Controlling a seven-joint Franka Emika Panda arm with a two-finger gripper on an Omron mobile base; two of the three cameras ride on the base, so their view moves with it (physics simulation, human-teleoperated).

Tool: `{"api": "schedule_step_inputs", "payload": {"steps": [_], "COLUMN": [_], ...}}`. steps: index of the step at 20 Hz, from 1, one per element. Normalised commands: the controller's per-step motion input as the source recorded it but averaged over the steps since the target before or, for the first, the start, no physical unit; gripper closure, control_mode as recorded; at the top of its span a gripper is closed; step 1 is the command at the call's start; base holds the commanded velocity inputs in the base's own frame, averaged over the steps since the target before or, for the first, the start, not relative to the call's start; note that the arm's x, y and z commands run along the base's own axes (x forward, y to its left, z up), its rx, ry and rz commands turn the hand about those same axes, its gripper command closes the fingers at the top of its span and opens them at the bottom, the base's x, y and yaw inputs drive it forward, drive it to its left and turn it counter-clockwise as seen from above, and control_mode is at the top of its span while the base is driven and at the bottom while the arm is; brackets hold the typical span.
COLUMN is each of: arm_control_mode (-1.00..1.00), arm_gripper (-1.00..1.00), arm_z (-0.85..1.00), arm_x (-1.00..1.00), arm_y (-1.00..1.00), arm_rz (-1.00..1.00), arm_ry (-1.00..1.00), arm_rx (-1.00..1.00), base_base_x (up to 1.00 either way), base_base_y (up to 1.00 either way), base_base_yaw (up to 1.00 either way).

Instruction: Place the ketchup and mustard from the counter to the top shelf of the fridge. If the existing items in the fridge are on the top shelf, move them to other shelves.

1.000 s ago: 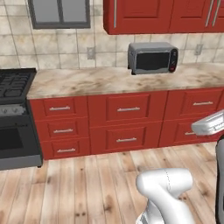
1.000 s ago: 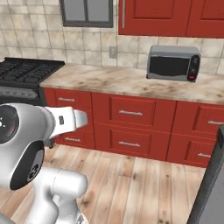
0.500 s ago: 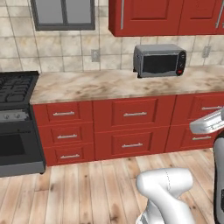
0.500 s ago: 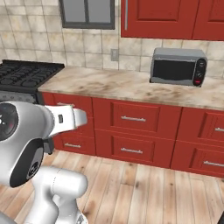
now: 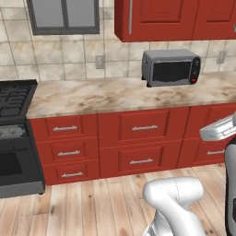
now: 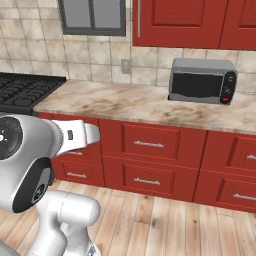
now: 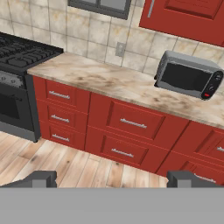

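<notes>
Home kitchen: marbled stone counter (image 5: 106, 96) over red drawers, grey microwave (image 5: 171, 67) at 1 o'clock, black gas stove (image 5: 14, 133) at 9 o'clock, tiled backsplash, plank floor.

Worktop (image 5: 92, 97): marbled stone, smooth. Cabinet fronts (image 5: 143, 133): red, satin, w/ metal bar handles. Floor (image 5: 92, 207): pale wood planks. Microwave (image 5: 170, 67): grey metal.

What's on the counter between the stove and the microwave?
Nothing: in the hand view the counter lies bare from the stove to the microwave.
</notes>
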Motion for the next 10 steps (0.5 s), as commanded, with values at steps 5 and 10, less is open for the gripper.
{"api": "schedule_step_inputs", "payload": {"steps": [5,10], "arm_control_mode": [1.00,1.00], "arm_gripper": [-1.00,-1.00], "arm_z": [0.00,0.00], "arm_x": [0.00,0.00], "arm_y": [0.00,0.00], "arm_rz": [0.00,0.00], "arm_ry": [0.00,0.00], "arm_rx": [0.00,0.00], "base_base_x": [1.00,1.00], "base_base_y": [0.77,0.22], "base_base_yaw": [-0.11,-0.18]}}
